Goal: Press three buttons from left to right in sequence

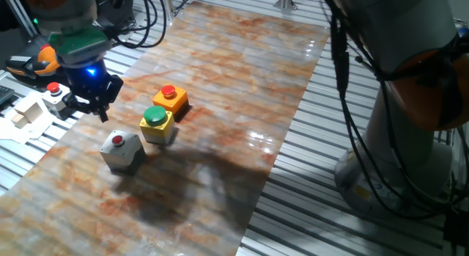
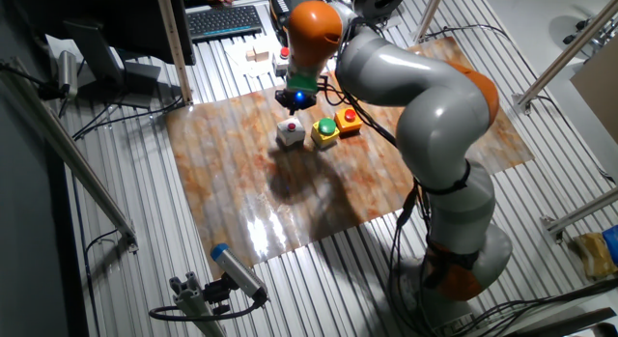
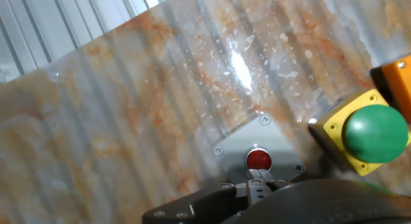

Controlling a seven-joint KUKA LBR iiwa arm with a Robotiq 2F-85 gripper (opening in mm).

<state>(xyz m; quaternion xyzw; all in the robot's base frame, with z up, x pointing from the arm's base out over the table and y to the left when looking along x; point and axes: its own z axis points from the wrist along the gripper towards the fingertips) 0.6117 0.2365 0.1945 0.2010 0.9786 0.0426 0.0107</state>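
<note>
Three button boxes stand in a row on the marble board [image 1: 220,80]. The grey box with a red button [image 1: 121,150] is leftmost, the yellow box with a larger green button [image 1: 156,126] is in the middle, and the orange box with a red button [image 1: 171,98] is rightmost. My gripper [image 1: 101,113] hangs above the grey box, not touching it. In the hand view the fingertips [image 3: 257,179] are together, right over the grey box's red button [image 3: 259,158], with the green button [image 3: 376,133] and orange box [image 3: 398,83] to the right. The row also shows in the other fixed view [image 2: 291,131].
A light-grey box with a red button [image 1: 53,94] and wooden blocks [image 1: 26,113] lie off the board's left edge, behind my gripper. An orange-and-black device [image 1: 40,61] sits farther back. The arm's base [image 1: 410,139] stands right of the board. A keyboard [image 2: 224,20] lies beyond.
</note>
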